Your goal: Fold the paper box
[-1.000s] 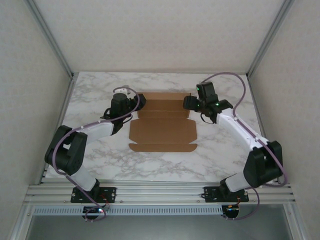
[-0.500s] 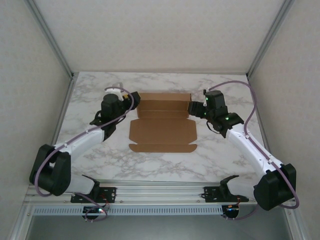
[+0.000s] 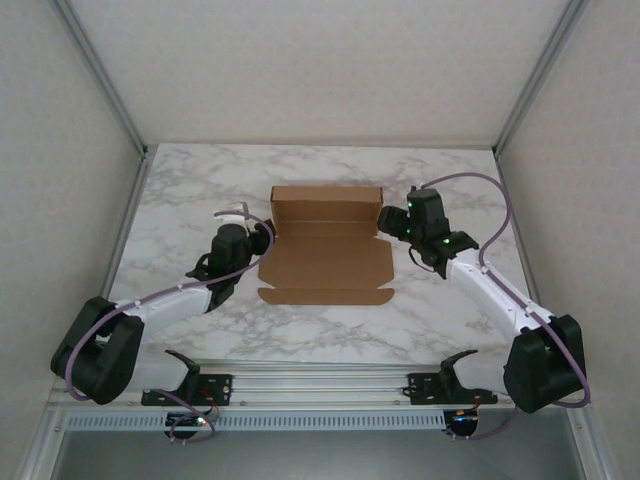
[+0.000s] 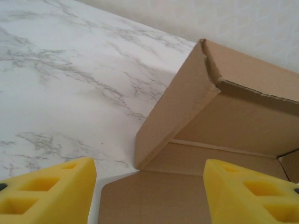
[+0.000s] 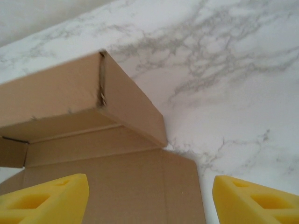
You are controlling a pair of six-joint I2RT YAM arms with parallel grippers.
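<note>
**Progress.** The paper box (image 3: 325, 255) lies at the middle of the marble table (image 3: 180, 190) and is partly formed. Its far section stands: the rear wall (image 3: 326, 197) is upright, and a short side wall is raised at each far corner. The corner seams show ragged die-cut edges in both wrist views. The box's near panel (image 3: 325, 268) lies flat with its flaps spread. In my judgement the closing folds and tucks remain, so well under half is done.

**Grippers.** The left gripper (image 3: 264, 232) sits just beside the box's left far corner, fingers apart and nothing between them. The right gripper (image 3: 388, 220) sits just beside the right far corner, likewise spread and empty.

**Clearance.** Bare table lies left, right and near of the box, with a narrower strip behind it. The raised side walls look unsecured and could spring back.
</note>
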